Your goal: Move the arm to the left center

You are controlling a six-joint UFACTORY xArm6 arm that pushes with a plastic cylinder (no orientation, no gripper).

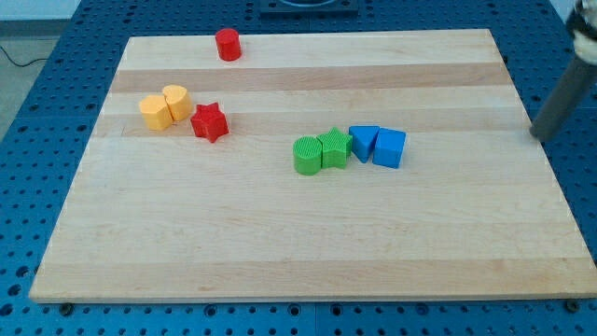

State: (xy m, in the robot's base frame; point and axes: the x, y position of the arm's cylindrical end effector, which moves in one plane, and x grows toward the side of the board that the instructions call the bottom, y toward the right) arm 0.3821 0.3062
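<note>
My tip (538, 136) is the lower end of a dark rod at the view's right edge, just off the wooden board's (280, 252) right side. It is far right of every block. Near the board's middle lie a green cylinder (306, 156), a green star (333, 147), a blue triangle (363, 142) and a blue cube (390, 148), touching in a row. At the left are a yellow hexagon (156, 112) and a yellow heart (177, 101) with a red star (210, 122) beside them. A red cylinder (228, 44) stands at the top.
The board rests on a blue perforated table (65, 56) that shows on all sides. A dark cable (19, 58) runs at the view's top left, off the board.
</note>
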